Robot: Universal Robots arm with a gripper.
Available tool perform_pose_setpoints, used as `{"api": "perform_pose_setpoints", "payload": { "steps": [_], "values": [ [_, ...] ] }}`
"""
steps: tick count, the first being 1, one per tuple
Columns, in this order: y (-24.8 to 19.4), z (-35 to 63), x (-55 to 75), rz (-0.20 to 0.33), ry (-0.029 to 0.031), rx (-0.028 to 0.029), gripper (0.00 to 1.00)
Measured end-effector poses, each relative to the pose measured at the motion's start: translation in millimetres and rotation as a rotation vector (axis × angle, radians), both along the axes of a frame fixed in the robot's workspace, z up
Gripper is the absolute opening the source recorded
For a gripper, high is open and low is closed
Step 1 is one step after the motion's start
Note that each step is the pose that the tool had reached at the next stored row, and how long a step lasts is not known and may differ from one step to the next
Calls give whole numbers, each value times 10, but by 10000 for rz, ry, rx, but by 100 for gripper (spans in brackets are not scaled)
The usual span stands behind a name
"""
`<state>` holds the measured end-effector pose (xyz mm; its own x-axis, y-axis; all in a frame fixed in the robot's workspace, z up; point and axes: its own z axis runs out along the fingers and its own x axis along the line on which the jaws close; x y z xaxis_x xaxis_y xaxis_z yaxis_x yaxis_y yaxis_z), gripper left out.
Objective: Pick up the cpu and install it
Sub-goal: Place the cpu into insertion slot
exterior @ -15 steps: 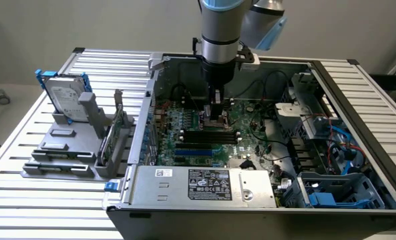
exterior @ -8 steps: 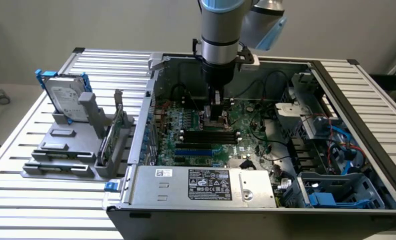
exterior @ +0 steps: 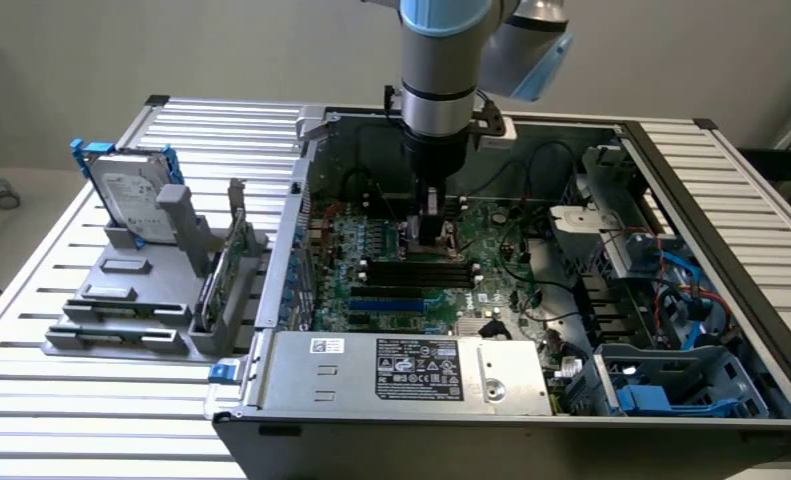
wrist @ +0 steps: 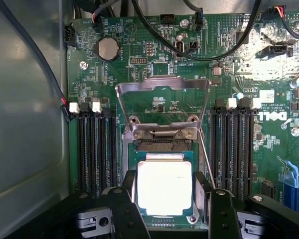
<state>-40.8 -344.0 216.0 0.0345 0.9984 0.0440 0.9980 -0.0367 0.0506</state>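
Closest to the wrist camera, the pincer (wrist: pixel 165 191) straddles the cpu (wrist: pixel 164 185). Its two dark pads (wrist: pixel 129 186) lie against opposite edges of the chip, and the jaws stand fairly wide because the chip is wide. It reads as clamped on the cpu rather than standing free of it, though the contact is close enough that this is a judgement.

The cpu lies flat and square inside the socket frame, its bright metal top facing up. Whether it is fully seated or a shade above the contacts cannot be told. A strip of the socket (wrist: pixel 162 145) shows just beyond the chip's far edge. Beyond that, the metal load plate (wrist: pixel 163 84) is swung up and open, not folded over the chip.

So the pick-up looks done and the chip is at its place. The placing itself looks nearly or just finished. The plate is not yet closed and the pincer has not let go.

Black memory slots (wrist: pixel 94 149) flank the socket on both sides of the green motherboard (wrist: pixel 154 50).

In the exterior view, the arm (exterior: pixel 438 80) hangs straight down into the open computer case (exterior: pixel 295 230). The wrist is vertical and the pincer (exterior: pixel 435 225) is low over the board's middle. The case lies on the slatted counter (exterior: pixel 48 420).
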Motion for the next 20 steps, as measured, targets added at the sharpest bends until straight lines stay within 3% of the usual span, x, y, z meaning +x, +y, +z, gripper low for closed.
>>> {"api": "perform_pose_setpoints", "payload": {
  "steps": [20],
  "values": [
    [0,-121,4,-110,0,0,55]
  ]
}}
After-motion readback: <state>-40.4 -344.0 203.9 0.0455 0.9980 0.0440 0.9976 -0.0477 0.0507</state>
